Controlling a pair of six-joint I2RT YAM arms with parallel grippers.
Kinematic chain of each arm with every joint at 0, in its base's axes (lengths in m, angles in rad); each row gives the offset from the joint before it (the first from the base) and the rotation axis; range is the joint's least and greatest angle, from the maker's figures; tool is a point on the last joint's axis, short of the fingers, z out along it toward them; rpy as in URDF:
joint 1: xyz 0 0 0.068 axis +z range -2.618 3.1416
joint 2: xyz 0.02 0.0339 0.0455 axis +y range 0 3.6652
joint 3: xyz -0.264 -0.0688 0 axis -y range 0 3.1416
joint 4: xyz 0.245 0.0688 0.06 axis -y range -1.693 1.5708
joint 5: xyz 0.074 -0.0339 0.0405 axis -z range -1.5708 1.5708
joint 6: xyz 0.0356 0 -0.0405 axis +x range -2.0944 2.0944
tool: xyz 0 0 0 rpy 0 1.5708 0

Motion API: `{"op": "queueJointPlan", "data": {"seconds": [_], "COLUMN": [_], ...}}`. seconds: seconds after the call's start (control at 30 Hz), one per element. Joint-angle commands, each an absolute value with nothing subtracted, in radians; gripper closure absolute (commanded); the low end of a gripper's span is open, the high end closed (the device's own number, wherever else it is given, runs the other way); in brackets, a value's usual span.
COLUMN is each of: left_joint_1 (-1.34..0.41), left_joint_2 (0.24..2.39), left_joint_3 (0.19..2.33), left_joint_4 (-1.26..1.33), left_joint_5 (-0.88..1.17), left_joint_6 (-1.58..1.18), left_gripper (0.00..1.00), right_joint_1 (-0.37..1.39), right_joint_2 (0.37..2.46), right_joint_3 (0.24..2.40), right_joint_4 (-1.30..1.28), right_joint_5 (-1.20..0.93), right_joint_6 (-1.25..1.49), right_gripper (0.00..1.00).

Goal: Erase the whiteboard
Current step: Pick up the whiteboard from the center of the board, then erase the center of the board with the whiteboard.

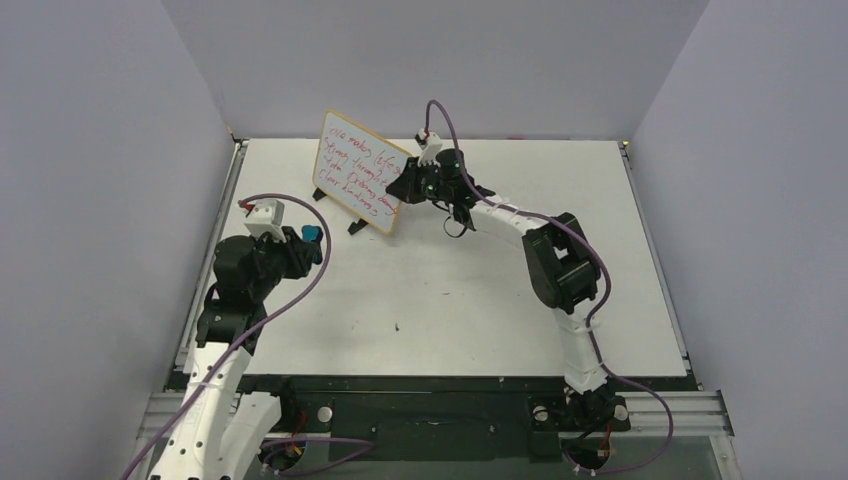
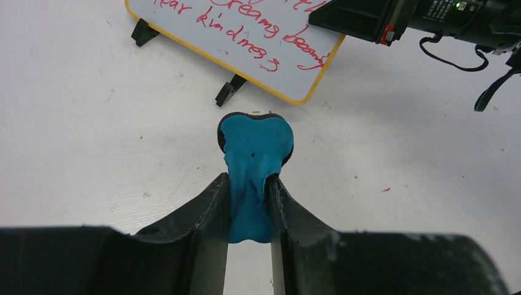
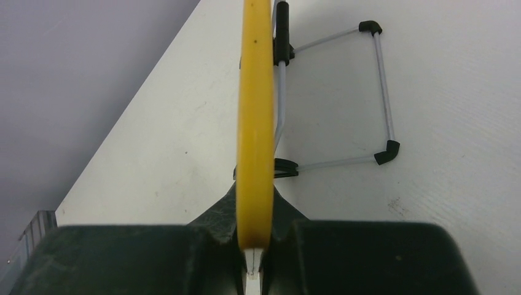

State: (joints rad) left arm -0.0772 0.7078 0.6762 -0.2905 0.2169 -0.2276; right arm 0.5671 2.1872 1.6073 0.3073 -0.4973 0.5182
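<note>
The whiteboard, white with an orange-yellow rim and red handwriting, leans tilted on its stand at the back of the table. In the left wrist view, the whiteboard shows its lower corner. My right gripper is shut on its right edge. The right wrist view has that rim edge-on, pinched in the right gripper. To the board's near left, my left gripper is shut on a blue eraser, squeezed and held above the table. From above, the eraser is a short way from the board.
The wire stand with black feet props the board from behind. Grey walls close in the table on three sides. The right arm reaches across the table's middle right. A purple cable loops by the left arm.
</note>
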Motion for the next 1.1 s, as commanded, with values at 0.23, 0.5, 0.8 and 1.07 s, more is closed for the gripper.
{"op": "queueJointPlan", "data": {"seconds": [0.23, 0.5, 0.8, 1.07], "left_joint_1": [-0.072, -0.071, -0.073, -0.221], "left_joint_2": [0.672, 0.649, 0.650, 0.648], "left_joint_3": [0.676, 0.712, 0.750, 0.684], "left_joint_4": [-0.201, -0.200, -0.164, -0.078], "left_joint_5": [0.262, 0.313, 0.455, 0.432], "left_joint_6": [-0.221, -0.245, -0.395, -0.559], "left_gripper": [1.00, 1.00, 1.00, 1.00], "right_joint_1": [0.505, 0.464, 0.314, 0.201], "right_joint_2": [1.919, 1.759, 1.473, 1.278], "right_joint_3": [1.651, 1.588, 1.426, 1.267], "right_joint_4": [0.292, 0.087, -0.494, -0.928], "right_joint_5": [-0.624, -0.684, -0.830, -0.910], "right_joint_6": [0.450, 0.346, -0.043, -0.408], "right_gripper": [1.00, 1.00, 1.00, 1.00]}}
